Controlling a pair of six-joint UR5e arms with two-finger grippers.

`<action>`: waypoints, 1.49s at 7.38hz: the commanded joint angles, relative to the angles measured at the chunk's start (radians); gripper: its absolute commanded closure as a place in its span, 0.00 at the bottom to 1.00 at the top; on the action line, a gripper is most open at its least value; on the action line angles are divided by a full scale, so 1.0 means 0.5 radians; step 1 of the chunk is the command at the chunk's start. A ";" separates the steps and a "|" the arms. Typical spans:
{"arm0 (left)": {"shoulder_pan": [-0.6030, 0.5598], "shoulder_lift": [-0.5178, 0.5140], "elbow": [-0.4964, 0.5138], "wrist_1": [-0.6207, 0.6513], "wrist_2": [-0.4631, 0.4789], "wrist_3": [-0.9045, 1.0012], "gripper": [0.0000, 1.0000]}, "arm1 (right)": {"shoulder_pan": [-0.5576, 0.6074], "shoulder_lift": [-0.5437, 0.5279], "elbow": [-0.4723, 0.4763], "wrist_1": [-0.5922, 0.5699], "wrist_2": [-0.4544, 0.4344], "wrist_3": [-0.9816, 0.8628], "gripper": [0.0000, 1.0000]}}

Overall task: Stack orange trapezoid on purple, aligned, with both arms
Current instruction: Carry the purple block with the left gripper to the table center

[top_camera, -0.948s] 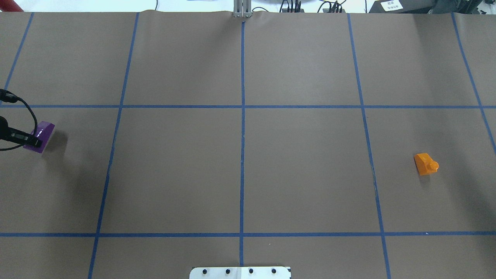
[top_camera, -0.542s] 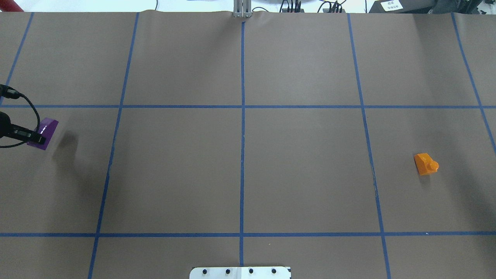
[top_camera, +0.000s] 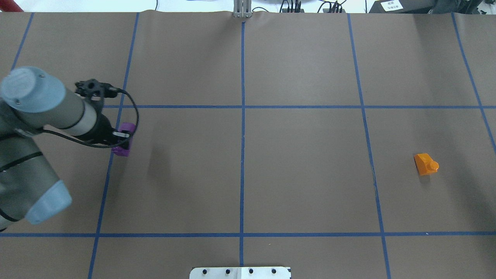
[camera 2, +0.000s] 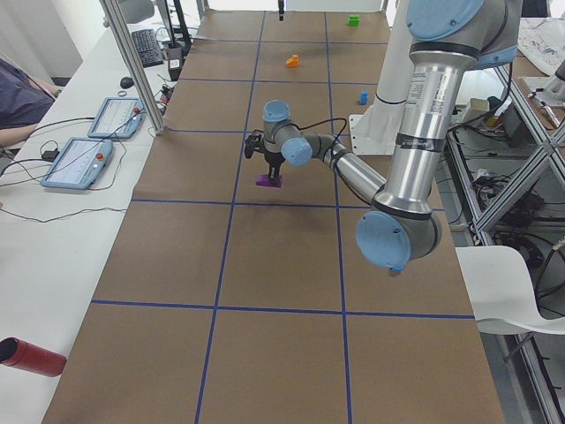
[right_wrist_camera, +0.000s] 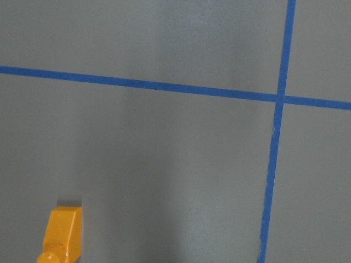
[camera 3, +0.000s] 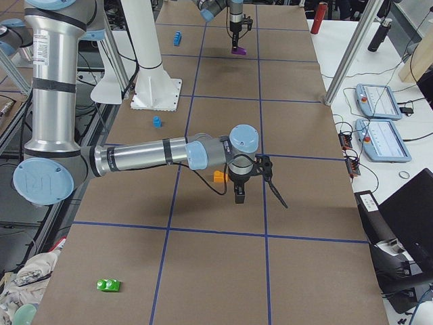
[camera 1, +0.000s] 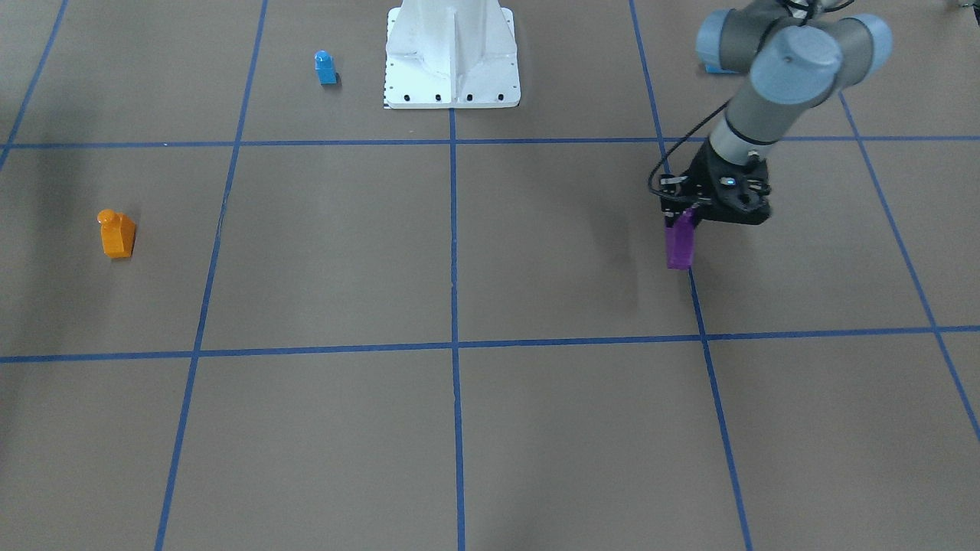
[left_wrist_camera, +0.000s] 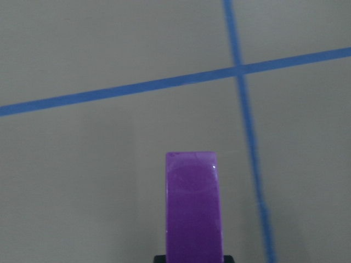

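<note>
- The left gripper [top_camera: 123, 136] hangs left of the white base plate [top_camera: 240, 272] and farther out over the tabletop [top_camera: 302, 174]. Its fingers are clamped on the purple block [top_camera: 124, 144].
- The purple block is lifted clear of the tabletop. Its shadow lies apart from it, on the side toward the base plate.
- The orange trapezoid [top_camera: 425, 164] rests on the tabletop well to the right of the base plate, with nothing touching it.
- The right gripper [camera 3: 239, 195] shows in the right side view, near the orange trapezoid. I cannot tell whether its fingers are apart or together.
</note>
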 commanded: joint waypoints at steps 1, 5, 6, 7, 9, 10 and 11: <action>0.277 -0.549 0.120 0.391 0.160 -0.255 1.00 | 0.000 0.000 -0.006 0.000 0.000 0.000 0.00; 0.453 -1.211 0.792 0.362 0.298 -0.483 1.00 | 0.003 -0.003 -0.009 0.000 -0.003 0.000 0.00; 0.471 -1.208 0.814 0.310 0.301 -0.480 1.00 | 0.003 -0.003 -0.009 0.000 -0.003 0.000 0.00; 0.493 -1.211 0.857 0.267 0.301 -0.480 1.00 | 0.000 -0.003 -0.012 0.000 -0.006 0.000 0.00; 0.505 -1.217 0.872 0.248 0.301 -0.483 0.96 | 0.003 0.000 -0.012 0.000 -0.009 0.000 0.00; 0.508 -1.217 0.879 0.248 0.301 -0.483 0.89 | 0.000 0.000 -0.012 0.000 -0.009 0.000 0.00; 0.517 -1.217 0.894 0.248 0.301 -0.483 0.83 | 0.003 0.000 -0.012 0.000 -0.009 0.000 0.00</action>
